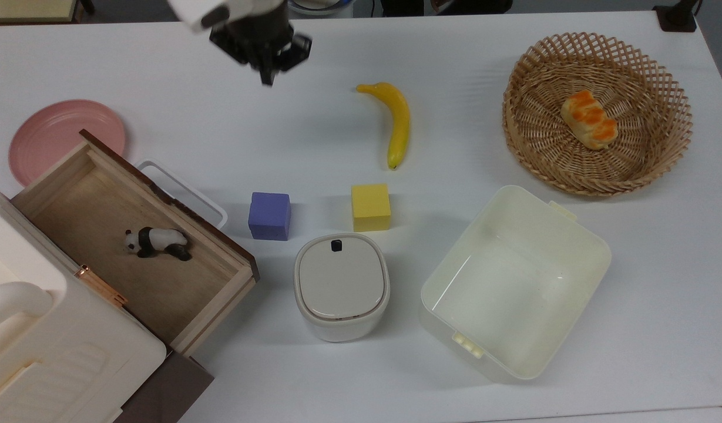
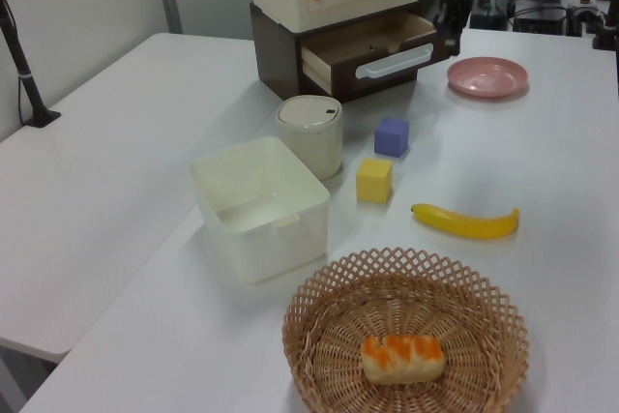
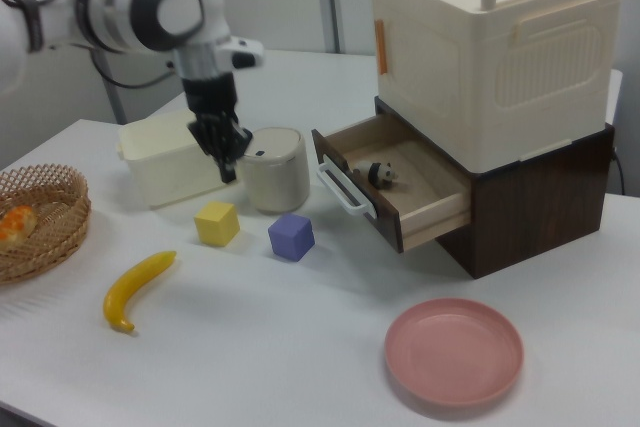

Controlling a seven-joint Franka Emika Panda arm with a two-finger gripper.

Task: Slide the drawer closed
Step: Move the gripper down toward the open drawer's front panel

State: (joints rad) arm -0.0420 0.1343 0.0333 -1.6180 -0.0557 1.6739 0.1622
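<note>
tool closed, aloft | drawer open | purple cube nearby

A light-wood drawer with dark brown front and white loop handle holds a black-and-white panda figurine. Nearby: a purple foam cube, a yellow foam cube, a yellow banana, a pink round plate and a tan woven wicker basket.

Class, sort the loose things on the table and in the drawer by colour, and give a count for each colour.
Yellow: 2, banana and cube
Purple: 1, cube
Pink: 1, plate
Black-and-white: 1, panda in the drawer
Orange: 1, bread
Total: 6
</note>
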